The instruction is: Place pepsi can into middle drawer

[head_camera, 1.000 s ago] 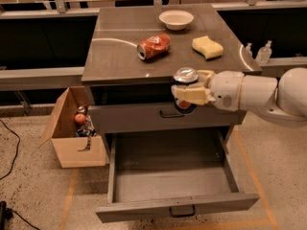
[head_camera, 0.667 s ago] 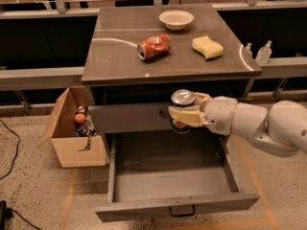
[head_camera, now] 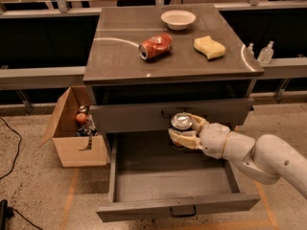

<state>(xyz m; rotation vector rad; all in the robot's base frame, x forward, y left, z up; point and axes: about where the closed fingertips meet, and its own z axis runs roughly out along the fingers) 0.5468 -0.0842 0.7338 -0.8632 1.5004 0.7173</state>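
My gripper is shut on the pepsi can. Only the can's silver top shows clearly; the fingers hide most of its dark body. The can is upright, in front of the closed upper drawer and just above the back of the middle drawer. The middle drawer is pulled far out, its grey inside is bare, and its dark bar handle faces the front. My white arm reaches in from the right.
On the cabinet top lie a crushed red can, a white bowl and a yellow sponge. An open cardboard box with items stands on the floor at the left. Two small bottles stand on the ledge at the right.
My gripper has moved down and slightly left with the can, from the level of the countertop edge to in front of the upper drawer, over the open drawer.
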